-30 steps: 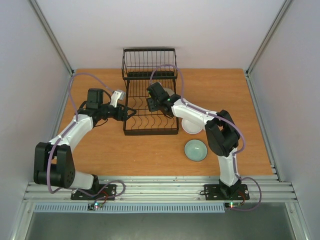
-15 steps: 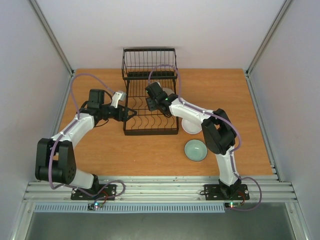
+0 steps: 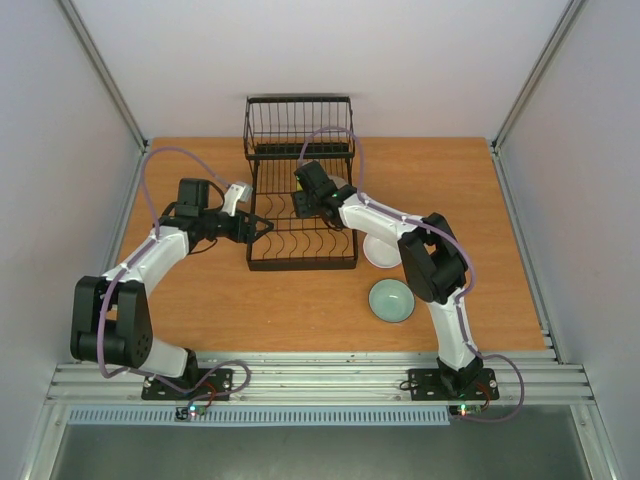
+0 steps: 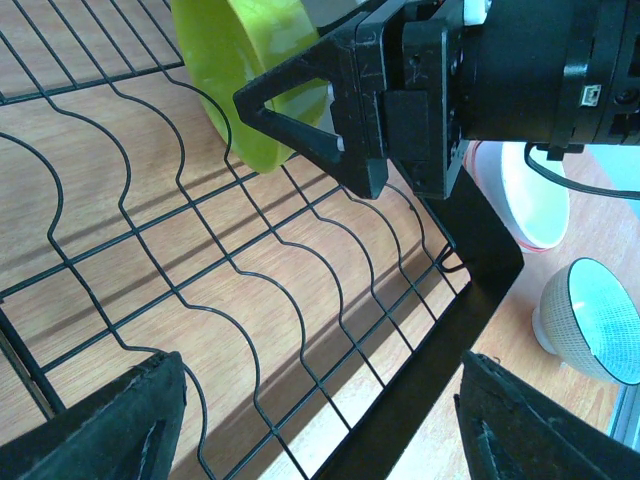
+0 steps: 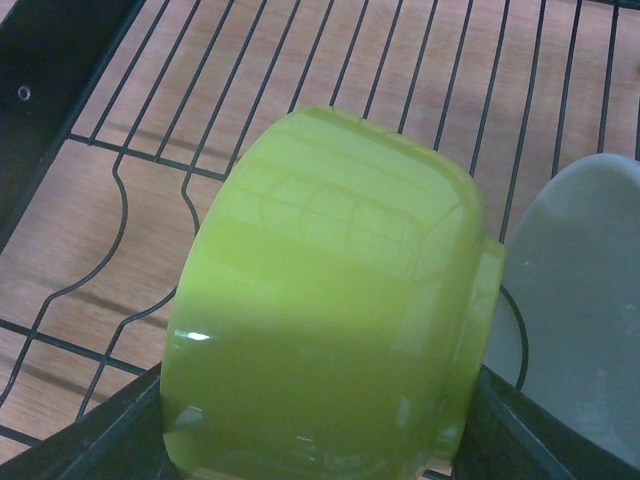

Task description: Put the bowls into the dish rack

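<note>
The black wire dish rack [image 3: 300, 245] stands at the table's middle back. My right gripper [image 3: 307, 207] reaches over its prongs, shut on a yellow-green bowl [image 5: 330, 300] that is tipped on its edge above the rack's wires [image 5: 120, 190]. A pale grey-white bowl [image 5: 585, 310] leans in the rack just beside it. In the left wrist view the yellow-green bowl [image 4: 245, 75] shows in the right gripper's black fingers [image 4: 330, 110]. My left gripper [image 3: 262, 228] hangs open at the rack's left edge with only wire [image 4: 250, 300] between its fingers.
A white bowl with a red rim [image 3: 381, 252] sits on the table right of the rack, partly under my right arm. A pale teal bowl [image 3: 391, 300] stands nearer the front. The rack's taller basket section [image 3: 298, 125] is at the back.
My right arm's elbow has swung left and the gripper with the yellow-green bowl has shifted slightly toward the back of the rack. The left arm has barely moved.
</note>
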`<state>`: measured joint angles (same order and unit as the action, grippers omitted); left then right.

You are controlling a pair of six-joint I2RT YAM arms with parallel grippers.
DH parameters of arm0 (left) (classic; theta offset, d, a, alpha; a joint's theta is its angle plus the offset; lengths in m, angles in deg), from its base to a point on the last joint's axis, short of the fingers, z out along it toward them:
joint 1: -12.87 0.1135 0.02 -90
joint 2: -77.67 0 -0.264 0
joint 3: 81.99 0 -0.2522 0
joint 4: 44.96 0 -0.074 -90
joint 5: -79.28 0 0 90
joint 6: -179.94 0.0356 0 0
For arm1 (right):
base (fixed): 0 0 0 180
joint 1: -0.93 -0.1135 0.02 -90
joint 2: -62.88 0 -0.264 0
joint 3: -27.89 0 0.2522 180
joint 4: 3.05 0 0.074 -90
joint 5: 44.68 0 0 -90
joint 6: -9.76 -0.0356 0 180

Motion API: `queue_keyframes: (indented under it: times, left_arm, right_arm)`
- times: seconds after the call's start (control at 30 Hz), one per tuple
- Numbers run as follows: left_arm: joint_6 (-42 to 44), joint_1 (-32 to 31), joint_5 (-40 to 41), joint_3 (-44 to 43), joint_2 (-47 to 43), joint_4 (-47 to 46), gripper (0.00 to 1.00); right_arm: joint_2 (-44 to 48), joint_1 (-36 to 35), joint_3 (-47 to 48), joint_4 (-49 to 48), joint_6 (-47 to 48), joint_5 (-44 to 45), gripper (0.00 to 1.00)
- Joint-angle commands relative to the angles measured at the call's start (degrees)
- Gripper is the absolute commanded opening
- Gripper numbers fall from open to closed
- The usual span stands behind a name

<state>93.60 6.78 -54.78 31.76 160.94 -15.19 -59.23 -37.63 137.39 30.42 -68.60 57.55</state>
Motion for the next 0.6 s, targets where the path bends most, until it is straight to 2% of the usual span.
queue_keyframes:
  times: [0.0,0.03,0.1,0.2,0.4,0.57]
  left_arm:
    - [0.65,-0.07,0.07,-0.62,0.56,-1.91,0.74]
    - [0.65,-0.07,0.1,-0.62,0.57,-1.87,0.74]
    - [0.69,-0.07,0.04,-0.62,0.65,-1.89,0.74]
    - [0.73,-0.07,0.05,-0.68,0.74,-1.78,0.74]
    - [0.82,-0.12,0.0,-0.68,0.85,-1.75,0.74]
    - [0.95,-0.11,-0.07,-0.68,0.85,-1.58,0.74]
  right_arm:
    - [-0.41,0.67,-0.57,0.48,-0.83,0.09,0.34]
    - [-0.01,0.64,-1.09,0.05,-0.83,0.01,0.46]
    - [1.05,0.64,-2.81,-1.19,-0.91,-0.38,0.58]
    - [3.16,0.71,-4.99,-2.92,-0.92,-0.83,0.67]
    - [6.03,0.63,-6.54,-3.35,-0.3,-1.61,0.74]
    - [10.0,0.6,-9.73,-4.88,-0.3,-1.51,0.75]
